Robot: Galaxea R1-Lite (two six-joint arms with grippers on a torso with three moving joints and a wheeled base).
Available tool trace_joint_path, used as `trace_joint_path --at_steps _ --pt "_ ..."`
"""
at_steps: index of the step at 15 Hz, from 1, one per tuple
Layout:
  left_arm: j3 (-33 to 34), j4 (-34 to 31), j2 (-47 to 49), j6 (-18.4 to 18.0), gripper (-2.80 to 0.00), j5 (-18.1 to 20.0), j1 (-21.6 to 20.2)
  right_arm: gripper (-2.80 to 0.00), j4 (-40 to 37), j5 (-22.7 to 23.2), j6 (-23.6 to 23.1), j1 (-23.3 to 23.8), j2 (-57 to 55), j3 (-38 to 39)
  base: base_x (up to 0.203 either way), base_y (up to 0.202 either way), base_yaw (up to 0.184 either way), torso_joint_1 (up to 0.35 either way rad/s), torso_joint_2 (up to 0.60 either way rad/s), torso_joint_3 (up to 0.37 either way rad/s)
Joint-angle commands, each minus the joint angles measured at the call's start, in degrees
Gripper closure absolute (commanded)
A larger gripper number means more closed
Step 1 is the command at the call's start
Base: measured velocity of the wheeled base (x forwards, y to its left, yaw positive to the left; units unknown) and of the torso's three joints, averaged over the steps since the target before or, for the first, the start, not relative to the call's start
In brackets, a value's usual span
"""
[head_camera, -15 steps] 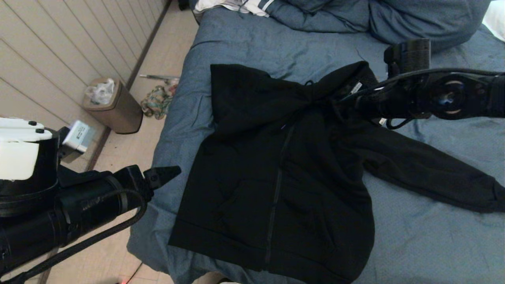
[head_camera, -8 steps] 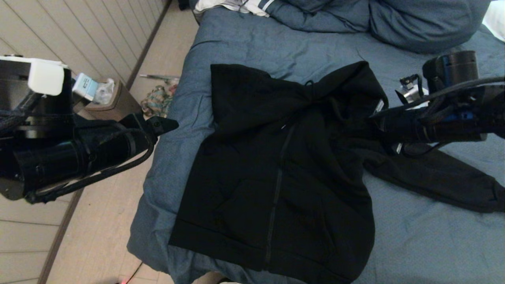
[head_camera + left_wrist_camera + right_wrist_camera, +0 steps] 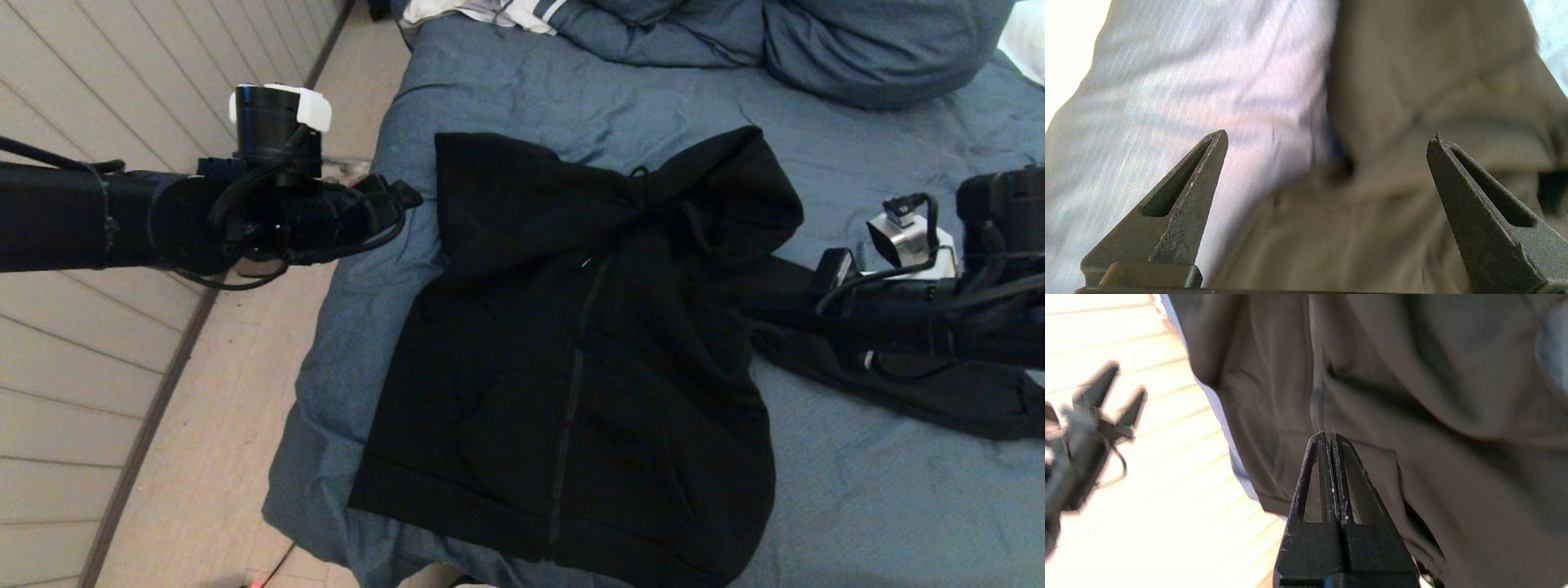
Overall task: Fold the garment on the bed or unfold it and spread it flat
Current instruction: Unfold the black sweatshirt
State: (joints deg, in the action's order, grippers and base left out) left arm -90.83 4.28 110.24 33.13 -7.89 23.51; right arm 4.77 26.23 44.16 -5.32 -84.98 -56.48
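- The left tool (image 3: 404,198) hovers at the garment's (image 3: 571,359) far-left corner, over the bed's (image 3: 522,90) left edge, its fingers spread wide with nothing between them. The wrist view shows the black fabric's edge lying between the two fingertips (image 3: 1216,141).
- The garment lies front-up on the bed, zipper (image 3: 575,367) down the middle. Its left side seems already folded in, since no sleeve shows there; the hood (image 3: 718,184) bunches at the garment's far end.
- The sleeve (image 3: 939,392) on the garment's right trails outward across the duvet.
- The right tool (image 3: 1329,437) sits low at the garment's right shoulder, where that sleeve starts. Its fingers are pressed together, and from the wrist view they look empty: the tips meet with no cloth caught.
- Judgement: to do this step well, the left tool should come down on the corner and pinch the thick layers fully, not just the top one.
- The right tool likely needs to reopen before taking the sleeve; a pinch near the shoulder seam would carry the sleeve over cleanly.
- Thick fabric may slip or drag the body askew, so slow, level pulls suit best.
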Motion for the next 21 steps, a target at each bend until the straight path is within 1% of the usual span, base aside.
trace_joint_path --at_steps 1,4,5,6,7,9,13,14,15,18,21 --pt "-6.5 -1.8 6.3 0.2 0.0 0.7 -0.7 0.0 0.2 0.3 0.2 0.0 0.2 1.0 0.0 0.0 0.0 0.0 0.0 0.0" --pt "-18.0 -5.4 12.2 0.3 0.0 1.5 -1.0 0.0 0.2 0.4 -1.0 0.9 -1.8 1.5 0.0 0.0 0.0 0.0 0.0 0.0" --pt "-19.7 -5.6 14.5 -0.1 0.0 2.2 -1.0 0.0 0.2 0.5 -1.3 1.3 -1.9 1.5 0.0 0.0 0.0 0.0 0.0 0.0" --pt "-20.2 -4.6 15.7 -0.9 0.0 5.3 -0.9 0.0 0.2 0.5 -1.5 1.4 -1.9 1.6 0.0 0.0 0.0 0.0 0.0 0.0" --pt "-20.3 -3.4 16.8 -1.6 0.0 7.4 -0.7 0.0 0.2 0.5 -1.8 1.4 -1.9 1.8 0.0 0.0 0.0 0.0 0.0 0.0" --pt "-20.4 -3.5 18.0 -1.8 0.0 8.3 -0.2 0.0 0.2 0.5 -2.2 1.2 -1.7 2.3 0.0 0.0 0.0 0.0 0.0 0.0" --pt "-20.4 -4.7 17.6 -1.6 0.0 8.3 1.4 0.0 0.5 0.5 -3.1 1.4 -1.7 2.8 0.0 0.0 0.0 0.0 0.0 0.0" --pt "-20.4 -5.3 17.5 -1.5 -1.55 8.0 1.7 0.0 0.5 0.5 -3.1 1.4 -1.7 2.8 0.0 0.0 0.0 0.0 0.0 0.0" --pt "-20.4 -5.3 17.5 -1.5 -2.8 7.6 2.0 0.0 0.5 0.5 -3.1 1.4 -1.7 2.8 0.0 0.0 0.0 0.0 0.0 0.0" --pt "-20.4 -3.6 18.4 -1.6 -2.8 7.5 2.0 0.0 0.5 0.5 -3.1 1.3 -1.6 2.9 0.0 0.0 0.0 0.0 0.0 0.0" --pt "-20.4 -1.1 21.9 -1.6 -2.8 7.3 2.2 0.0 0.8 0.4 -3.6 1.3 -1.1 3.4 0.0 0.0 0.0 0.0 0.0 0.0"
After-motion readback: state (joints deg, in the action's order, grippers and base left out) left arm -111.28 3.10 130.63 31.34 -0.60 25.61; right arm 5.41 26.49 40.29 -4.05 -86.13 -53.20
